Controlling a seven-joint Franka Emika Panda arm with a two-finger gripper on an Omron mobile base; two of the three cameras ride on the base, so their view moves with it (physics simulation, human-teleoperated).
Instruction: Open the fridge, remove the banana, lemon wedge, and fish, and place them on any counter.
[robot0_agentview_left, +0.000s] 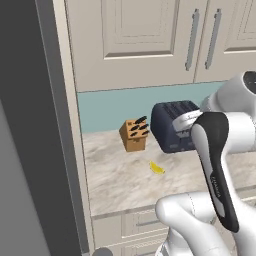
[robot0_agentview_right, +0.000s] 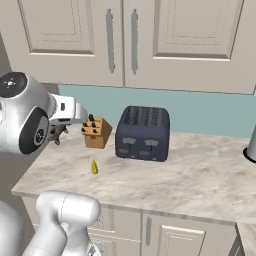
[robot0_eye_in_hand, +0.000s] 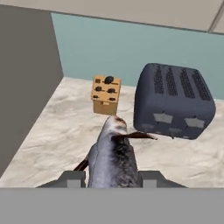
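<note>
Nearest us, our claw (robot0_eye_in_hand: 112, 178) is clenched on the fish (robot0_eye_in_hand: 112, 153), holding it above the tabletop (robot0_eye_in_hand: 57, 140) near its left edge. On the stone beyond lies the lemon wedge (robot0_agentview_left: 157, 168), midway between front and back. Farther back, near the teal backsplash (robot0_agentview_right: 200, 111), stand a wooden knife block (robot0_eye_in_hand: 105, 94) and, beside it, a dark toaster (robot0_eye_in_hand: 174, 101).

The dark grey fish (robot0_eye_in_hand: 112, 155) has its tail end cut off behind the gripper (robot0_eye_in_hand: 112, 178). In the right base view, the white arm hides most of the fish.
</note>
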